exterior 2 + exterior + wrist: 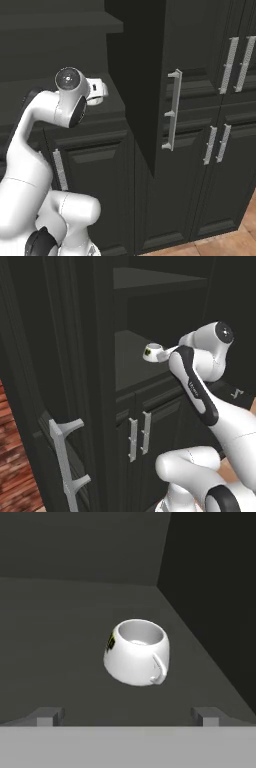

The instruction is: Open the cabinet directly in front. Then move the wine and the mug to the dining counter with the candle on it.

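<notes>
Fingers (128,716) spread wide, released, grasping nothing, tips low in the hand view on either side of the white mug (136,652). Mug upright on the dark shelf (60,632) inside the black cabinet (95,331), near the right inner wall, handle turned toward the camera, dark and yellow-green mark on its left side. Cabinet door (150,75) swung open, silver bar handle (173,110) showing.

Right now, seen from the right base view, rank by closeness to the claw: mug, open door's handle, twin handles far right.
1. mug, on the shelf just ahead of the open claw.
2. open door's handle, to the mug's right.
3. twin handles, upper far right.
</notes>
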